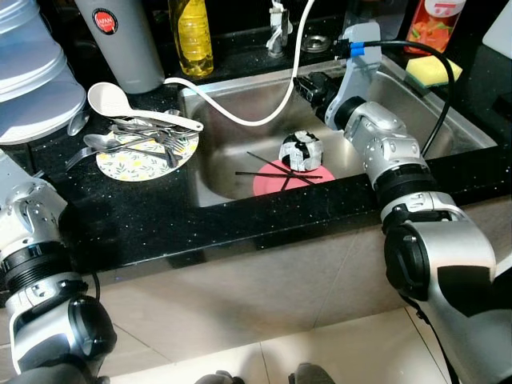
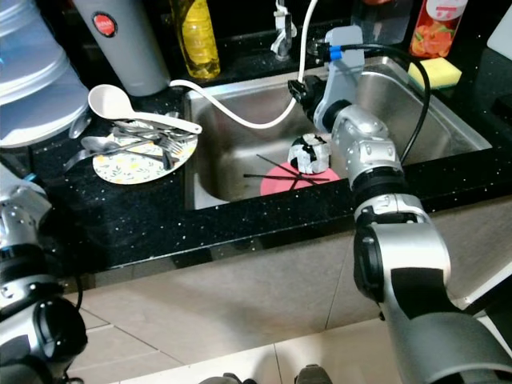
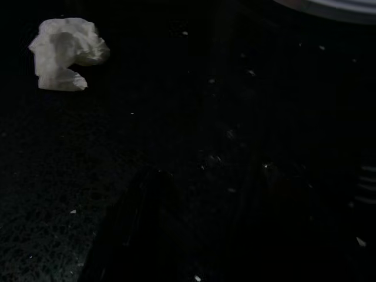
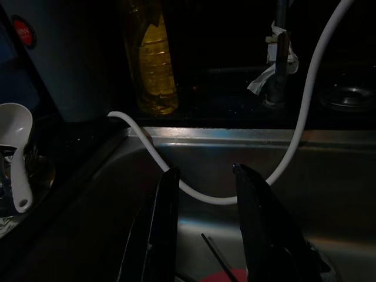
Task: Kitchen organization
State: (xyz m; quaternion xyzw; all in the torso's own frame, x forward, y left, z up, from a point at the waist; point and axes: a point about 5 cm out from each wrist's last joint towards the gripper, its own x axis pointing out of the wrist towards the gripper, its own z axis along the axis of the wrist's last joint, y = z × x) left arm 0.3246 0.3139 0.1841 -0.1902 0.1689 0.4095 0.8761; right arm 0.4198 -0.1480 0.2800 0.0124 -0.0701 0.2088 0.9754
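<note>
Right wrist view looks along my right tool point(image 4: 202, 226), whose two black fingers point(image 4: 158, 229) stand spread with nothing between them, hanging over the steel sink point(image 1: 416, 96). Just beyond the fingertips a white hose point(image 4: 194, 194) sags across the basin, and past it on the dark surface point(image 1: 160, 216) stand a yellow oil bottle point(image 4: 154, 59) and a grey flask point(image 1: 120, 40). Below my tool and nearer to me lies a pink plate point(image 1: 268, 182) on the sink floor, with thin black chopsticks point(image 1: 276, 172) crossed on it and a black-and-white cup point(image 1: 301, 150) sitting at its far edge. Off to the left of my tool, on the surface, a flowered plate point(image 1: 132, 166) carries a heap of spoons and forks point(image 1: 140, 140) and a white ladle point(image 1: 120, 102). My left arm is moving low over the surface; its camera is very dark, showing a crumpled white tissue point(image 3: 66, 51), and I cannot tell how my left tool stands. I judge the step in hand to be my left tool going for the tissue on the surface, while my right arm waits. The next move calls for bringing my left tool to the tissue and closing on it.
</note>
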